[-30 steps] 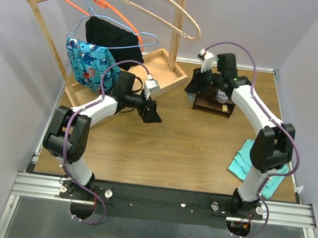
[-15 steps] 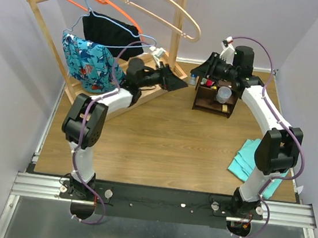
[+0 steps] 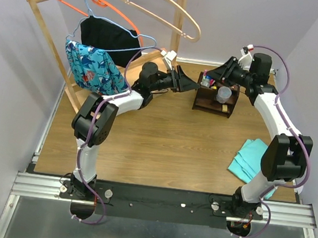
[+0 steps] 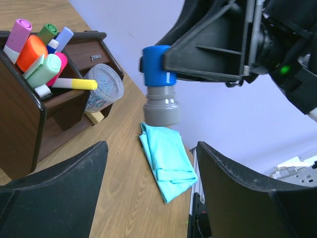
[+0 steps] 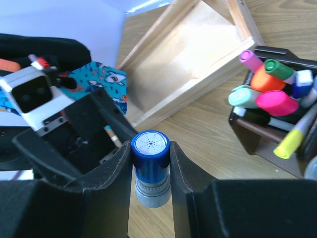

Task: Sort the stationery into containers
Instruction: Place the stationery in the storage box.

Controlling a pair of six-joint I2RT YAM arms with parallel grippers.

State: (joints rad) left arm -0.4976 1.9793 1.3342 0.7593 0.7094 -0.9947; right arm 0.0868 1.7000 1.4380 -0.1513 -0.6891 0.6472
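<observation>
Left wrist view showed the blue-and-grey cylinder [image 4: 159, 84] hanging in the air with its long axis upright in the picture, blue end on top and grey end pointing down toward the table [image 4: 124, 198]. It sat crosswise to the dark fingers of the right gripper [image 4: 208, 54], which were clamped on the blue part only. The left gripper [image 4: 148, 148] faced it from just beside, its two fingers spread wide with nothing between them. In the same view the desk organizer [image 4: 20, 129] stood to the left, its tall compartment packed with markers and highlighters [image 4: 37, 54] standing cap-up. A yellow-tipped pen [image 4: 74, 83] lay slanted across the compartment edge, and the small round cup [image 4: 105, 87] of clips touched the organizer's side. From the right wrist, the cylinder's dotted blue end face looked back at the camera between the two fingers, which the left wrist could not show. The grey end hung over bare wood between the corner of the rack base tray [image 5: 198, 54] and the organizer. Seen from the top external camera, both grippers met near the far edge of the table, just left of the organizer. A broad stretch of bare wood lay on the near side, and the teal cloth [image 3: 252, 159] lay well apart by the right edge. The cylinder itself was too hidden there to make out.
</observation>
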